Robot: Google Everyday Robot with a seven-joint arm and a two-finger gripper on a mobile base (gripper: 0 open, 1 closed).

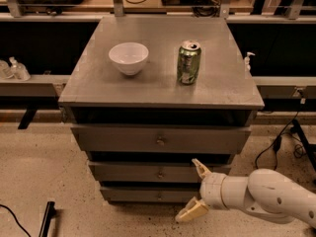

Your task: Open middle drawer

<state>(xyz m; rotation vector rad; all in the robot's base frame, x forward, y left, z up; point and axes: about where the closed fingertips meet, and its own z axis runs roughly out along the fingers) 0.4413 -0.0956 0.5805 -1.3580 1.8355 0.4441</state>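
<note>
Facing the grey cabinet (163, 90), you have the middle drawer (128, 172) sitting between the wider top drawer (113, 139) above it and the narrower bottom drawer (133, 195) below it; its front looks shut against the cabinet body, and its small round knob (160, 173) sits at the centre of that front. Your gripper (196, 190) hangs low in front of the cabinet, to the right of the knob and a little below it, on the end of the white arm (266, 196) that reaches in from the lower right corner. Its two tan fingers (201, 168) are spread wide apart and nothing is held between them: the upper one overlaps the right part of the middle drawer's front, near the knob but apart from it, while the lower one angles down and left over the speckled floor (39, 172) just below the bottom drawer. Whether the upper fingertip touches the drawer front you cannot tell from this angle. On the cabinet's top a white bowl (128, 58) stands left of centre and a green can (188, 62) stands upright to its right, the two apart. Black cables (276, 147) trail on the floor to the right of the cabinet
</note>
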